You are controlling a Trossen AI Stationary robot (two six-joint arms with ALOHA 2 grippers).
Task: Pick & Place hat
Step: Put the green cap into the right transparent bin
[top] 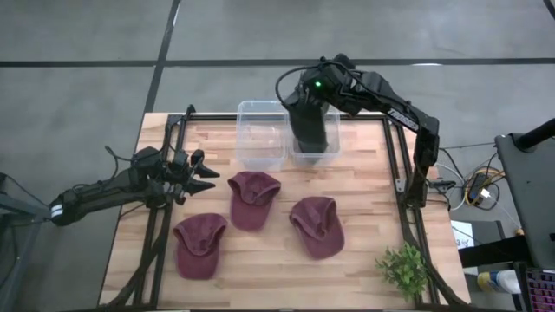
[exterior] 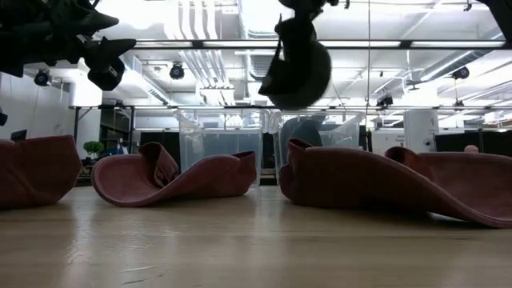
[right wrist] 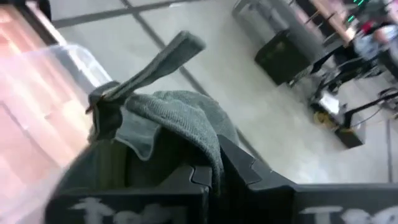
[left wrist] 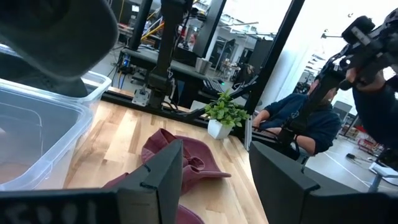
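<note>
A dark grey hat hangs from my right gripper above the right one of two clear bins at the table's far side. In the low view the grey hat floats above the bins. Three maroon hats lie flat on the wood: one in the middle, one near-left, one to the right. My left gripper is open, held above the table's left part, just left of the middle maroon hat, touching nothing. My right gripper pinches a fold of the grey hat's cloth between its two fingers, tilted well over from straight down. The hat is lifted clear and hangs below the fingers over the right bin, its stiff brim sticking out to one side.
The left clear bin stands beside the right one. A small potted plant sits at the table's near right corner. Black frame rails run along both sides of the table. A person in a blue top sits beyond the table.
</note>
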